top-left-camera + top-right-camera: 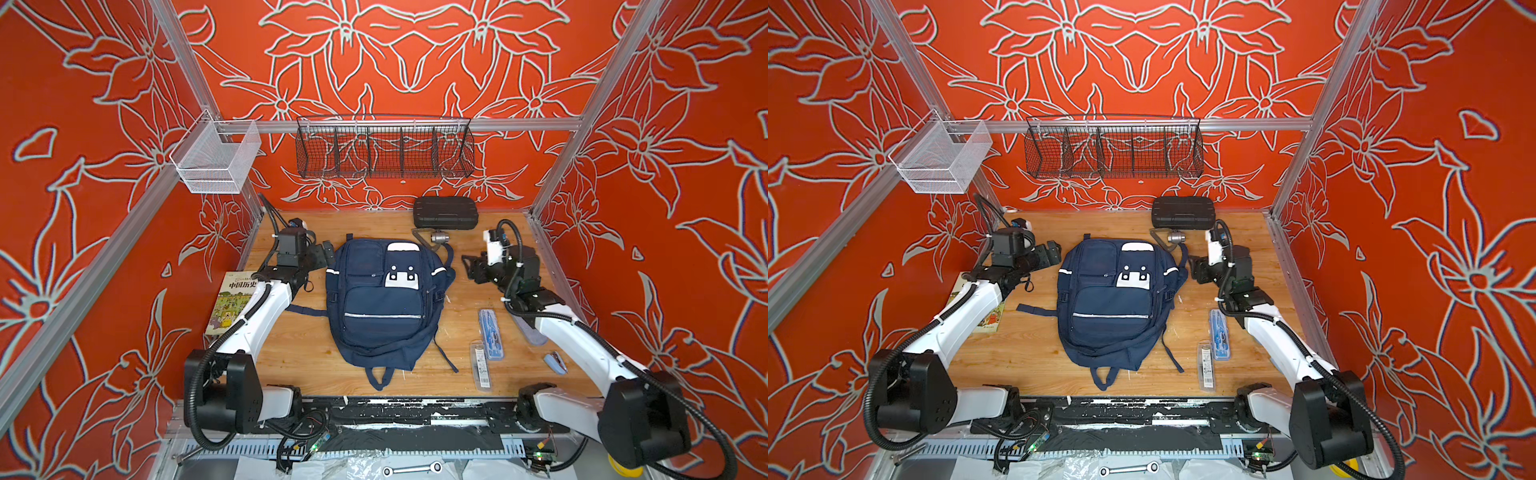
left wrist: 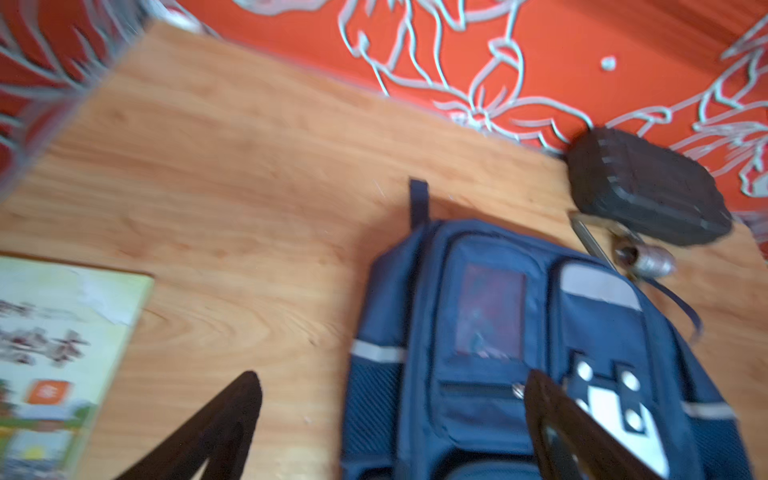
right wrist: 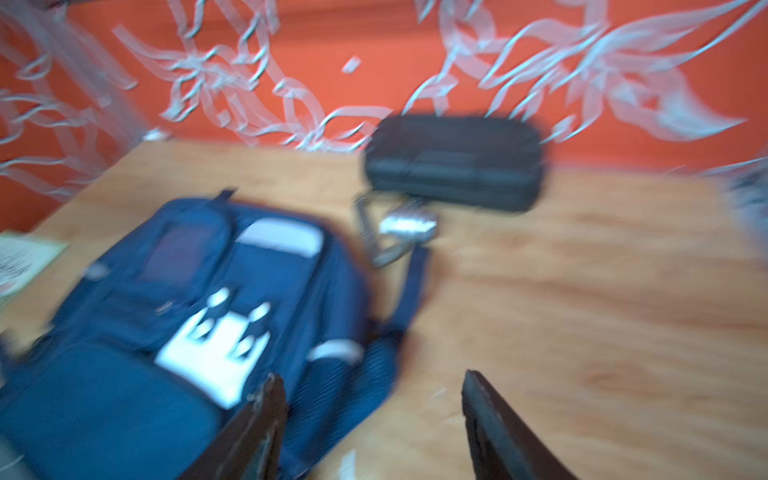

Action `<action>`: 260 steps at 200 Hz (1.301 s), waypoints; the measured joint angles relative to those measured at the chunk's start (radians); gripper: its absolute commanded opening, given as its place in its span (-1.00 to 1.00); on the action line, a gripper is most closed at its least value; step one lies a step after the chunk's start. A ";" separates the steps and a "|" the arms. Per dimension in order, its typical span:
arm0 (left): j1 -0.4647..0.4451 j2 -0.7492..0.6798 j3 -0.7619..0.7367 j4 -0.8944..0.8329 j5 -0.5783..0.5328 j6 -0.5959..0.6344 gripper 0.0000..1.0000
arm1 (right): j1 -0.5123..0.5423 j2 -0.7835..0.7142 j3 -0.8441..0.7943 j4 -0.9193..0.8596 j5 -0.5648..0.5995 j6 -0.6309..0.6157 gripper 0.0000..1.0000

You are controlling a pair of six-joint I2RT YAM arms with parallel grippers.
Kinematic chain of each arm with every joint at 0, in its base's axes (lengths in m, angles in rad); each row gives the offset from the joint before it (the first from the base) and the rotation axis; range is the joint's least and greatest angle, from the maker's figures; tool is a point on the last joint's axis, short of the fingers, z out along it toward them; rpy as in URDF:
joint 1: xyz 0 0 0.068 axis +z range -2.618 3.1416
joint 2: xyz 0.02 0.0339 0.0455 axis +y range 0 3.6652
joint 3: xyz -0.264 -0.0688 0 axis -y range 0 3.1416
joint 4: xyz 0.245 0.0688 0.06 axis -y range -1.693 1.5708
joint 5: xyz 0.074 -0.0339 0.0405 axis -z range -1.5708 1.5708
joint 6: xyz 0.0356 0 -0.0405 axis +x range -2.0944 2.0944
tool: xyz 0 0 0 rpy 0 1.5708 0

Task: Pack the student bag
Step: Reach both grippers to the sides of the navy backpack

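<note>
The wooden worktop point(image 1: 291, 353) fills the floor of the red flowered booth. The student bag point(image 1: 382, 307) lies flat in the middle of it, front pockets up, its bottom toward the back wall and its straps trailing toward the near edge.

The left arm point(image 1: 266, 307) reaches in from the near left corner. The left fingers point(image 2: 232, 415) are spread wide with nothing between them, beside the bag's far left corner. In the left wrist view one finger is over bare wood and the other over the bag's front. The right arm point(image 1: 582, 345) comes from the near right corner. The right fingers point(image 3: 257, 424) stand apart and hold nothing, near the bag's far right side. That wrist view is blurred.

A black wire basket point(image 1: 384, 151) and a white mesh basket point(image 1: 216, 162) hang from the rails. A book point(image 1: 232, 303) lies by the left wall, partly under the left arm. A black case point(image 1: 445, 212) sits against the back wall. A blue pencil case point(image 1: 490, 332) and a clear pen pack point(image 1: 481, 365) lie right of the bag. A metal clip point(image 1: 438, 238) lies between the black case and the bag's bottom.
</note>
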 measured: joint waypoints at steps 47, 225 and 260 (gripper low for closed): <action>-0.035 0.101 0.011 -0.230 0.043 -0.170 0.98 | 0.109 0.083 -0.024 -0.191 -0.032 0.118 0.39; -0.026 0.480 0.191 -0.300 0.146 -0.174 0.36 | 0.108 0.483 0.000 0.131 -0.254 0.657 -0.54; -0.009 0.520 0.255 -0.320 0.151 -0.138 0.29 | 0.131 0.489 0.008 0.136 -0.290 0.681 -0.44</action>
